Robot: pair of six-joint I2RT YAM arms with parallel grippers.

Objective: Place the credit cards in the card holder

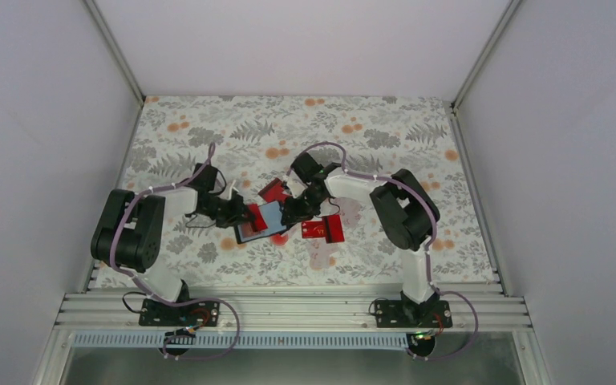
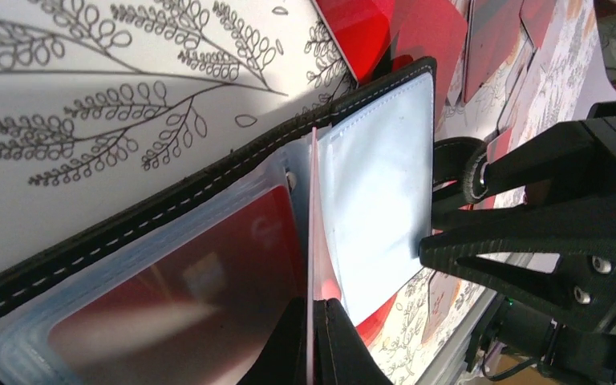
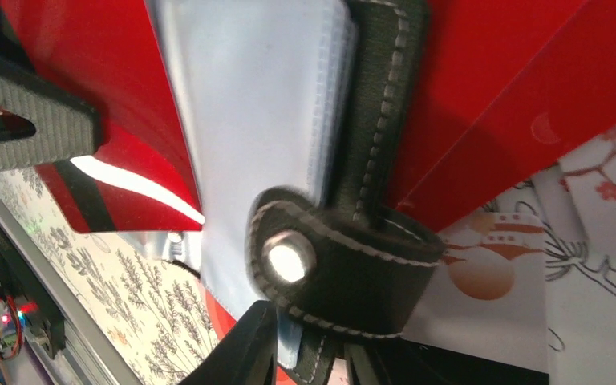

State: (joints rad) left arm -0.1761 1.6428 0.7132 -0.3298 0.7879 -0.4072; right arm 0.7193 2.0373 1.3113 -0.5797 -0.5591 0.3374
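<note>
Seeming light and floppy, the card holder (image 2: 168, 210) is pinched at one sleeve (image 2: 313, 224) by the closed left tool (image 2: 314, 313); the right tool is partly open.

The bench (image 1: 208, 132) is lit evenly from above, with soft shadows cast. In the wrist views glare is seen on the card holder (image 2: 233, 233) and near parts are blurred.

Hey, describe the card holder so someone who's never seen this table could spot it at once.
Find the middle of the floral tablecloth, where the left gripper and right gripper meet. The card holder lies open between them. Unlike the red cards around it, it is black-edged with a pale grey-blue inside.
</note>
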